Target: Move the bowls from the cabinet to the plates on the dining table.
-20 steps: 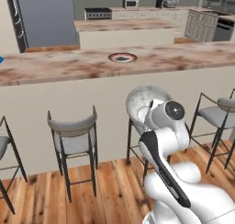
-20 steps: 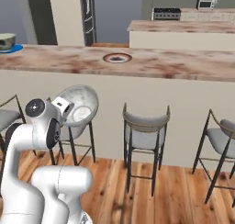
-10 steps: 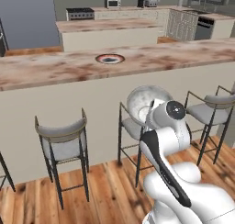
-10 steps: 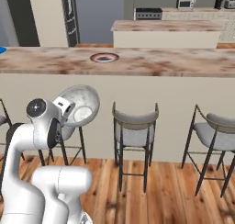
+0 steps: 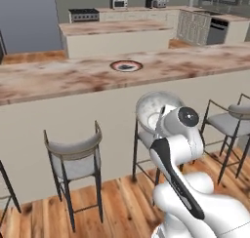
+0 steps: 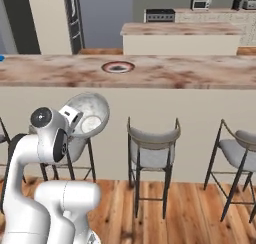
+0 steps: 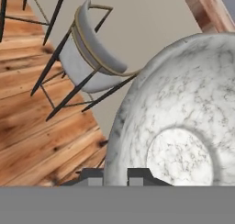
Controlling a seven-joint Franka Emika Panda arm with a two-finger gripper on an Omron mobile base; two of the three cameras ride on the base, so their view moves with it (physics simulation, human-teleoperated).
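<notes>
My gripper (image 7: 114, 176) is shut on the rim of a mottled grey-white stone-look bowl (image 7: 183, 126), which I hold tipped on its side in front of the wrist. From the base the bowl (image 5: 154, 110) (image 6: 90, 113) hangs below the edge of the dining table (image 5: 58, 81) (image 6: 200, 75), on the near side. A plate (image 5: 126, 65) (image 6: 118, 66) with a reddish-brown rim and grey centre lies on the marble top, beyond and above the bowl. A sliver of the blue plate (image 6: 1, 58) shows at the table's far left. The cabinet is out of view.
Bar stools (image 5: 75, 154) (image 6: 152, 148) stand along the table's near side, one right behind the bowl (image 7: 92, 58). Beyond the table are a marble-topped island (image 5: 117, 34) (image 6: 180, 35), a stove (image 5: 85, 13) and a dark fridge (image 6: 70, 18). Wood floor lies below.
The whole picture has shifted, so the base has moved along the table; stools and plate sit differently in view. The bowl stays in the shut gripper in the same pose.
</notes>
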